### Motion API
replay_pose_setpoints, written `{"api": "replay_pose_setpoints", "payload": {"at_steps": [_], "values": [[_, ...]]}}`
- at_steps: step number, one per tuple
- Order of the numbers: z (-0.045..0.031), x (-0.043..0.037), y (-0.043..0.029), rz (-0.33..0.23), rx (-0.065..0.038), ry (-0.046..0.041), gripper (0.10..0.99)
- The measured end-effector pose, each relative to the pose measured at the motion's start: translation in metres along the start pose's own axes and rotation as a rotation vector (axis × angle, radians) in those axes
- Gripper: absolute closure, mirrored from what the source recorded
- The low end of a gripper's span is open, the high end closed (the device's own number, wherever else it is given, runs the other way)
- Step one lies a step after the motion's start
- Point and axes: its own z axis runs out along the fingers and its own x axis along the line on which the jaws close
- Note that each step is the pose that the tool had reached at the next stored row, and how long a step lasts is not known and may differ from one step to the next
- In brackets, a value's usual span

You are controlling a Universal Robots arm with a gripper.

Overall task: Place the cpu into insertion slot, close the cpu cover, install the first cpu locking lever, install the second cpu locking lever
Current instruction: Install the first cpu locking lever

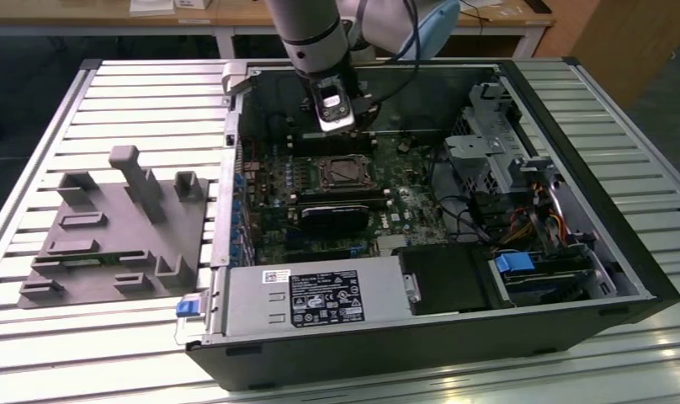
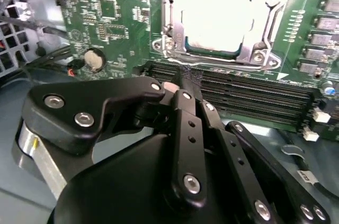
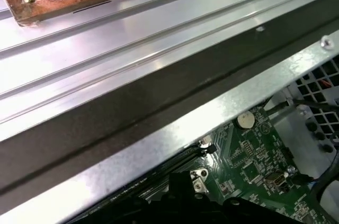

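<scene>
1. The chip [image 2: 217, 17] lies flat in the socket [image 2: 254, 57] near the middle of the circuit board [image 2: 106, 17]. The cover [image 2: 172, 28] looks folded down around it, so the levers seem to be the step in hand. I cannot tell whether either one is latched.
2. The pincer [image 2: 180, 78] is clenched with nothing in it. It hangs above the board, apart from the socket.
3. Working the levers would, I judge, call for a low, careful push along the socket's rim.
4. Room is tight — the memory slots [image 2: 254, 94] run just beside one socket edge and the case [image 1: 609, 252] walls ring the board. The drive cage [image 1: 486, 151] stands toward the exterior view's right, and only the space overhead is open.
</scene>
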Motion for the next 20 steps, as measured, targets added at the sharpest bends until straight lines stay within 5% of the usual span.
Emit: {"api": "replay_pose_setpoints", "payload": {"at_steps": [5,10,17,20], "values": [[0.0020,-0.0038,0.0020,0.005,0.040,0.0626,0.984],[0.0031,-0.0072,0.0035,0.009,0.090,0.1249,0.984],[0.0031,-0.0087,0.0013,0.006,0.106,0.1229,0.984],[0.0028,-0.0100,-0.0012,0.001,0.125,0.1123,0.984]]}}
